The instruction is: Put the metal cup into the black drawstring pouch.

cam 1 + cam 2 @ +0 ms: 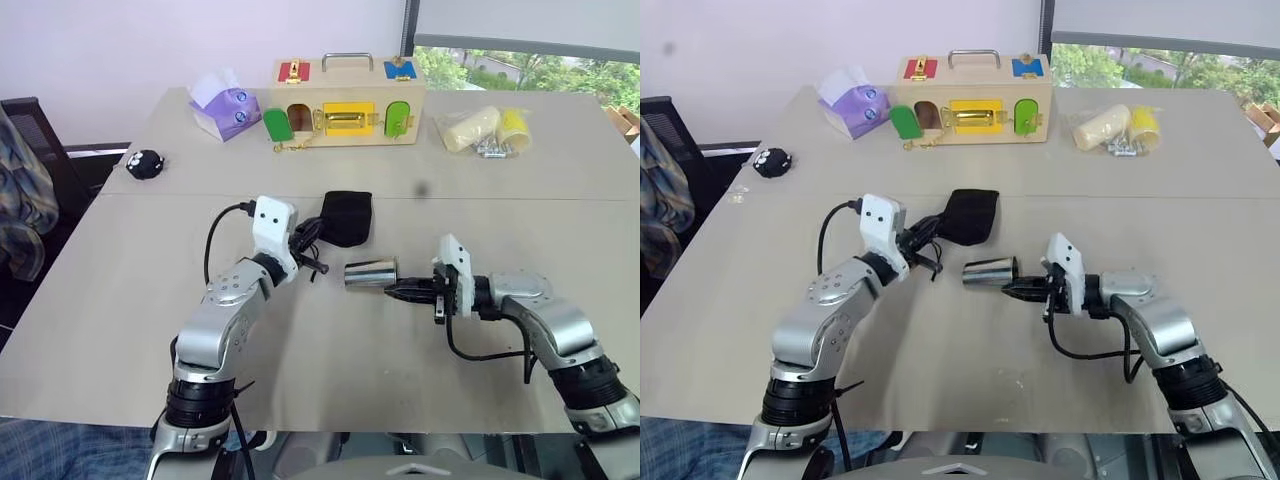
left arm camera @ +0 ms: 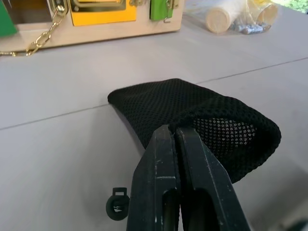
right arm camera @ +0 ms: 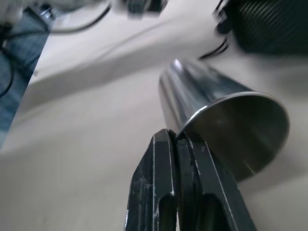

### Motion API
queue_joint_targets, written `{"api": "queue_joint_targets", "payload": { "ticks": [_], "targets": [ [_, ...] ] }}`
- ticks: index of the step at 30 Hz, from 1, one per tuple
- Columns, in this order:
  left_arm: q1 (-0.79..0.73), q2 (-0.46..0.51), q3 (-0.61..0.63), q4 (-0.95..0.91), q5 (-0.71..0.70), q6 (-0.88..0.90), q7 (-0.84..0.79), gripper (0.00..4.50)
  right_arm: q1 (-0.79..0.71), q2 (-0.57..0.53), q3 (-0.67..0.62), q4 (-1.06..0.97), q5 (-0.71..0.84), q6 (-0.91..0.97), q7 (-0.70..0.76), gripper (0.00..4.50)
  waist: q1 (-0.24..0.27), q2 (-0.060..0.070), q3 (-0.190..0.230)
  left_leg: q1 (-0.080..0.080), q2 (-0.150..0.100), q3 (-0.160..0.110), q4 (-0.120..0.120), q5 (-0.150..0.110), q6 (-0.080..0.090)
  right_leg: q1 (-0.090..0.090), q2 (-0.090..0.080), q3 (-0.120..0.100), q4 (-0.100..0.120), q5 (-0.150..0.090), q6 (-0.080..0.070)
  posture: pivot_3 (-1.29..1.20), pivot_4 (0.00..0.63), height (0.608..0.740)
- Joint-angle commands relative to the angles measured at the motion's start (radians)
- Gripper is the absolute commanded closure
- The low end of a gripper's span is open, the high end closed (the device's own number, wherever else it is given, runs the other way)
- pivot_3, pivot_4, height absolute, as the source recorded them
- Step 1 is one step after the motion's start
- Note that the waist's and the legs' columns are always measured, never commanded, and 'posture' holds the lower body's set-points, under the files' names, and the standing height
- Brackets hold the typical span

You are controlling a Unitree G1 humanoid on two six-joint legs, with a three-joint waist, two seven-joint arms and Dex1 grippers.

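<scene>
Your metal cup [image 1: 371, 273] lies on its side, held just above the table [image 1: 330, 370], with its open rim turned toward the right gripper [image 1: 400, 292]. That gripper's two black fingers [image 3: 178, 159] are pinched tight on the rim's edge, so you are holding the cup by one thin wall; the forearm reaches in from the right, bent at the elbow, with the wrist turned so the fingers point nearly level across the table at the cup's mouth.

Just beyond the cup and a little to its left sits the black drawstring pouch [image 1: 346, 217], its mesh mouth lifted and facing the cup. Your left gripper [image 2: 174, 137] is clamped narrow on the pouch's near rim, fingers pressed together with fabric between them; that arm rises from the near edge, elbow bent, wrist angled forward and toward the cup. The cord toggle [image 2: 117, 204] hangs loose below the fingers.

Well behind the cup stands the wooden latch box [image 1: 347, 104]; left of that box, from the cup's side, are a purple tissue pack [image 1: 226, 108] and a small black-and-white ball [image 1: 146, 163], and right of it a wrapped pale yellow roll [image 1: 470, 128]
</scene>
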Motion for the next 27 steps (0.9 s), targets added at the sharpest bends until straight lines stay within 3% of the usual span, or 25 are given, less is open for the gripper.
{"api": "queue_joint_targets", "payload": {
  "ticks": [1, 9, 16, 27],
  "targets": [
    [-0.052, -0.022, 0.049, -0.017, -0.047, 0.027, 0.017, 4.50, 0.013, 0.063, -0.107, -0.221, 0.100, 0.063, -0.165, 4.37, 0.000, 0.000, 0.000, -0.001, 0.000, 0.000, 0.000, 0.000, 0.000, 0.000, 0.000, 0.000, 0.000, 0.000, 0.000, 0.00, 0.150, 0.740],
    [-0.102, -0.040, 0.053, -0.029, -0.091, 0.113, 0.016, 4.50, 0.108, 0.179, -0.066, -0.415, 0.144, 0.185, -0.417, 4.37, -0.002, 0.000, 0.000, -0.001, 0.000, -0.001, 0.000, 0.000, 0.000, -0.001, 0.000, -0.001, 0.000, 0.000, 0.000, 0.00, 0.150, 0.740],
    [-0.144, -0.053, 0.068, -0.048, -0.147, 0.194, 0.028, 4.50, 0.122, 0.266, -0.040, -0.381, 0.074, 0.142, -0.559, 4.37, -0.002, 0.000, 0.000, -0.001, 0.000, -0.001, 0.000, 0.000, 0.000, -0.002, 0.001, 0.000, 0.001, 0.001, 0.000, 0.00, 0.150, 0.740],
    [-0.162, -0.069, 0.085, -0.080, -0.219, 0.243, 0.039, 4.50, 0.056, 0.344, -0.028, -0.232, -0.020, 0.040, -0.649, 4.37, -0.003, 0.000, 0.000, -0.001, 0.000, 0.000, 0.000, 0.000, 0.000, -0.003, 0.001, 0.001, 0.001, 0.001, 0.000, 0.00, 0.150, 0.740]
  ]
}}
